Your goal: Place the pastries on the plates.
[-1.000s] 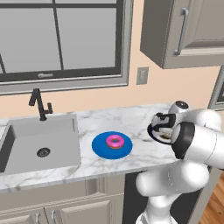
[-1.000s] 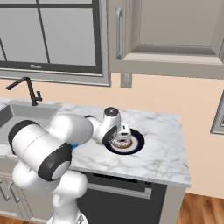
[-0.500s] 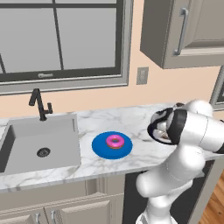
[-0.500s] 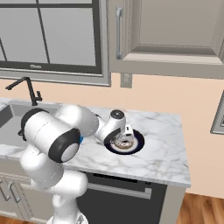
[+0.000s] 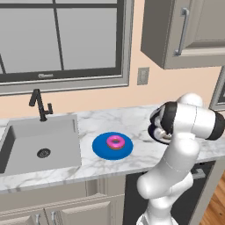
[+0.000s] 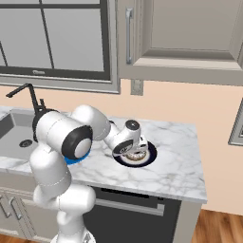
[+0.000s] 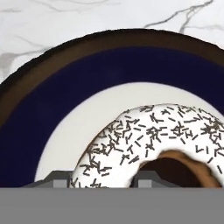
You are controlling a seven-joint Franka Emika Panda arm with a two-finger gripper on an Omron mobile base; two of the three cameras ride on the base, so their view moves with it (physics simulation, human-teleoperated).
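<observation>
The white-glazed, sprinkled donut [image 7: 131, 131] lies on the white centre of the dark navy plate [image 7: 87, 74], which has a brown rim. My gripper [image 7: 103, 179] is low over it, its two tips on either side of the donut's near rim, shut on it. From the right base view the gripper [image 6: 134, 153] sits on the dark plate [image 6: 151, 154] at the counter's middle. The pink-frosted donut [image 5: 115, 142] rests on the blue plate [image 5: 102, 149], left of my arm. In the left base view the dark plate [image 5: 154, 132] is mostly hidden behind my arm.
A sink [image 5: 39, 147] with a black faucet [image 5: 40, 105] lies left of the blue plate. The marble counter [image 6: 180, 166] ends just right of the dark plate. Wall cabinets [image 6: 185, 38] hang overhead, and a window is behind the sink.
My arm's elbow has swung and folded while the hand stayed low over the dark plate with the glazed donut. The pink donut and blue plate have not moved.
</observation>
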